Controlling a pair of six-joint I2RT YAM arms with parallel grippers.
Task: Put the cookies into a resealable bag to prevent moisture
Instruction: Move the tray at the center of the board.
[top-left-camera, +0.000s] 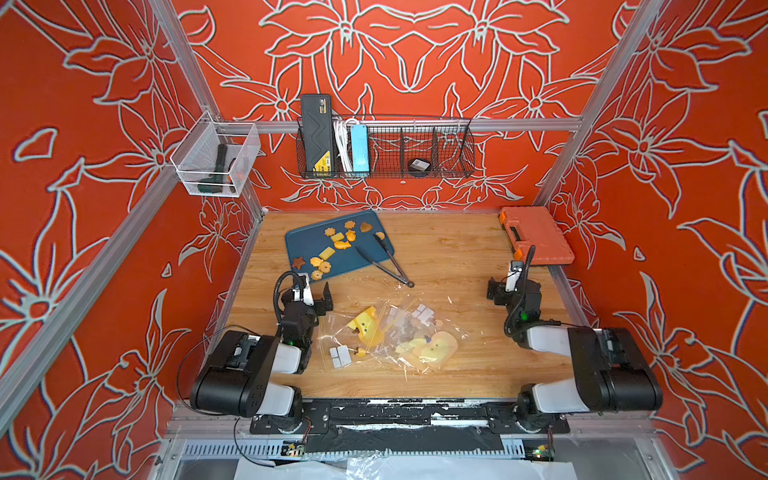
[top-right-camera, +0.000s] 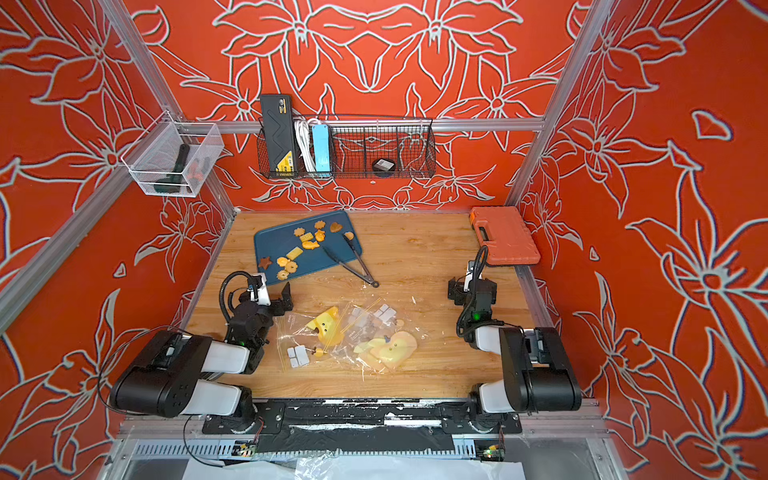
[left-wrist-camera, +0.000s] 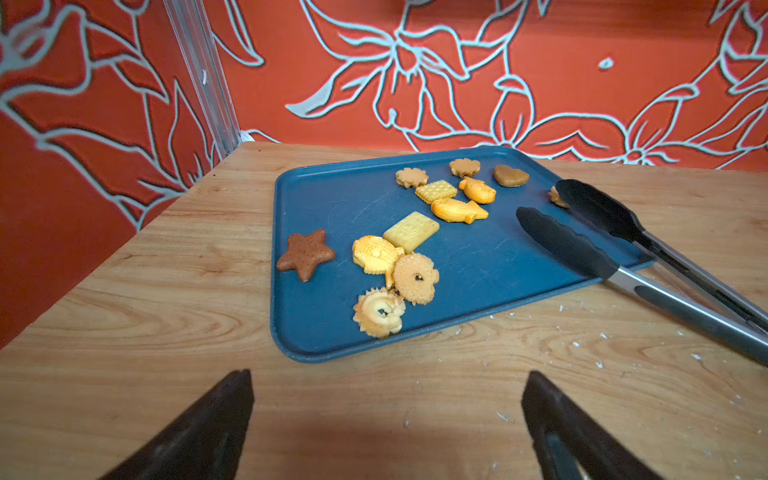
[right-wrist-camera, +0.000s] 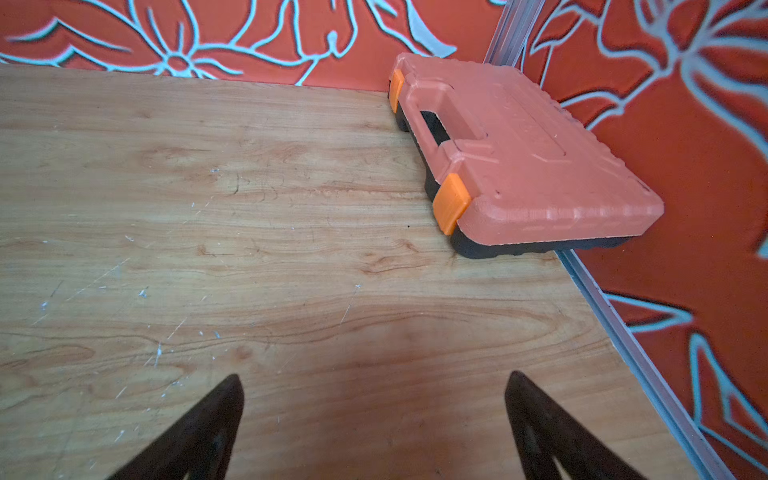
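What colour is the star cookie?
The star cookie is brown. It shows best in the left wrist view.

Table (right-wrist-camera: 249, 208): pale wood-grain board, matt, finely scratched and flecked with white. Tray (left-wrist-camera: 332, 199): dark blue plastic, matt and scuffed. Tongs (left-wrist-camera: 561, 245): black matt ribbed tips on polished metal arms.
Cookies (left-wrist-camera: 411, 230): dry, matt, with embossed or ridged faces, golden to brown. Resealable bags (top-left-camera: 440, 328): clear crinkled plastic film, glossy with glare.
Case (right-wrist-camera: 519, 158): orange moulded plastic, matt, ribbed at the edges, on a black base. Black wire basket (top-left-camera: 453, 145) and white mesh basket (top-left-camera: 187, 174): metal.
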